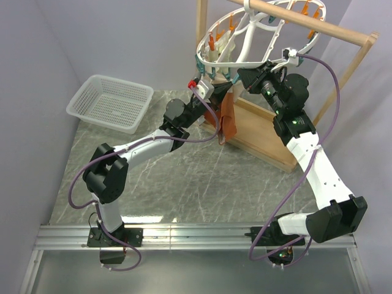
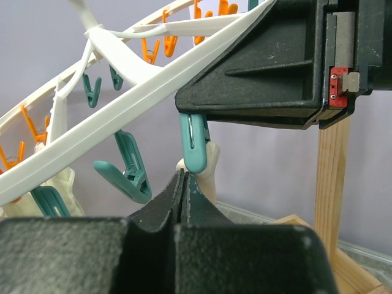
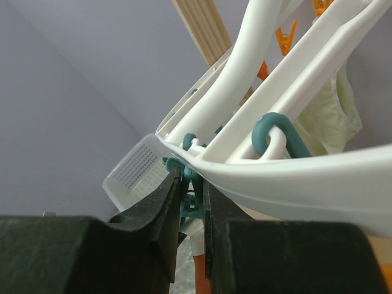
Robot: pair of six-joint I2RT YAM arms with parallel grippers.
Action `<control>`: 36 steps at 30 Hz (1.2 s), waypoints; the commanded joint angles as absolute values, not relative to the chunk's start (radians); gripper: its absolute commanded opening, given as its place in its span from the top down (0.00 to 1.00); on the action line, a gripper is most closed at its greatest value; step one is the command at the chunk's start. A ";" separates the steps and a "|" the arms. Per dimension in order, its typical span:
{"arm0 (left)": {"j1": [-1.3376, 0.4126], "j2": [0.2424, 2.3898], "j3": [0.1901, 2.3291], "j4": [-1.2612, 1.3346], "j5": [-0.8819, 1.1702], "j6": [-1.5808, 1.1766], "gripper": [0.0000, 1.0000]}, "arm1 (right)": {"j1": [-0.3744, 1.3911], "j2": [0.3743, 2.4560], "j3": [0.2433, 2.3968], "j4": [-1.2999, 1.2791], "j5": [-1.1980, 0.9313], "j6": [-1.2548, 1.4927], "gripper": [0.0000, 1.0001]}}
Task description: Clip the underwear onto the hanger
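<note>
Under the white plastic oval hanger [image 2: 122,113], left jaws are clamping the hanging rust-orange fabric underwear [image 1: 228,122]; right jaws are squeezing a teal clothespin [image 2: 196,144]. A slip risks it snapping shut empty.

Two grippers are counted, the left gripper [image 2: 185,184] and the right gripper [image 3: 193,184], one on each of two arms. One hanger [image 1: 257,27], one underwear [image 1: 228,119] just beside the left gripper, one cream cloth [image 1: 220,49], one wooden frame [image 1: 269,138] and one white basket [image 1: 110,101] are counted. One teal clothespin [image 3: 188,205] is counted between the right gripper's fingers, and at least four teal and four orange pins ahead of the left gripper; the ring's full number cannot be told.
</note>
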State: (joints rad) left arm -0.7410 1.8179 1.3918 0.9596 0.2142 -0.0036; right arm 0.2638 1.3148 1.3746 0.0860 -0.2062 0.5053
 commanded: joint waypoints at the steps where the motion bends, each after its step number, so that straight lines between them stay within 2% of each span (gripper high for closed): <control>1: -0.747 1.825 1.440 1.020 0.230 -0.011 1.00 | 0.287 1.373 1.404 0.058 -0.376 0.580 0.90; 10: -0.747 1.833 1.448 1.025 0.227 -0.011 1.00 | 0.287 1.373 1.404 0.055 -0.377 0.577 0.82; 20: -0.747 1.838 1.460 1.034 0.219 0.023 1.00 | 0.285 1.376 1.413 0.046 -0.383 0.572 0.80; 30: -0.744 1.839 1.462 1.032 0.225 0.026 1.00 | 0.284 1.379 1.420 0.043 -0.396 0.574 0.66; 36: -0.742 1.844 1.466 1.038 0.221 0.028 1.00 | 0.284 1.378 1.417 0.044 -0.402 0.571 0.64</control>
State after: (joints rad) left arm -0.7410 1.8454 1.4143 0.9806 0.2127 0.0196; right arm 0.2592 1.3323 1.3987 0.0895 -0.2646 0.5247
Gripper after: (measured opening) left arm 0.010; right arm 0.366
